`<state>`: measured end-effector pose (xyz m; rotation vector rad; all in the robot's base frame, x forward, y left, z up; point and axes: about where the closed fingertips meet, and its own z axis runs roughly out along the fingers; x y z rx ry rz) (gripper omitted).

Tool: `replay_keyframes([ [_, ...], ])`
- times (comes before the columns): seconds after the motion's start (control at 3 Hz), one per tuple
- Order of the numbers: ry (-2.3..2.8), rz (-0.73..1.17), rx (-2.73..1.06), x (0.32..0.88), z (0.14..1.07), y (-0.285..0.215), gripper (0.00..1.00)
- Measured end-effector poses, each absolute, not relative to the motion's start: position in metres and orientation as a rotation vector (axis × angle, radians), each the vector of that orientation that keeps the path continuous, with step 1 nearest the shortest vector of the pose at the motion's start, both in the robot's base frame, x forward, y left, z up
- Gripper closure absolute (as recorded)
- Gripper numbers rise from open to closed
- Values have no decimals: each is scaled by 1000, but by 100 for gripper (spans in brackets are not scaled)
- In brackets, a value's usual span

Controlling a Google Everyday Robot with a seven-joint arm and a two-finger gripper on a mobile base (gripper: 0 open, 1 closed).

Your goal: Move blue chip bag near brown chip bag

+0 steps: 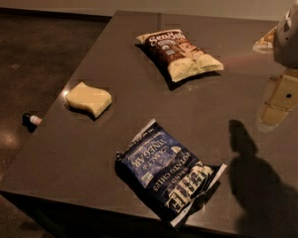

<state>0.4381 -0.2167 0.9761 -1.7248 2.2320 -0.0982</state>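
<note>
The blue chip bag lies flat near the table's front edge, dark navy with white block lettering, its right end crumpled. The brown chip bag lies at the back middle of the table, dark brown on top and cream-yellow at its lower right end. The two bags are well apart. My gripper hangs at the far right, above the table, below the white arm housing. It is to the right of both bags and touches neither. Its shadow falls on the table at the front right.
A pale-yellow wavy sponge block sits near the dark table's left edge. One finger of my gripper shows at the back right, partly hidden by the arm. A small bottle lies on the floor to the left.
</note>
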Motion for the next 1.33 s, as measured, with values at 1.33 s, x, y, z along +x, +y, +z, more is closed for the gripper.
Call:
replay_keyframes([
  [1.33, 2100, 62, -1794, 462, 972, -149, 0],
])
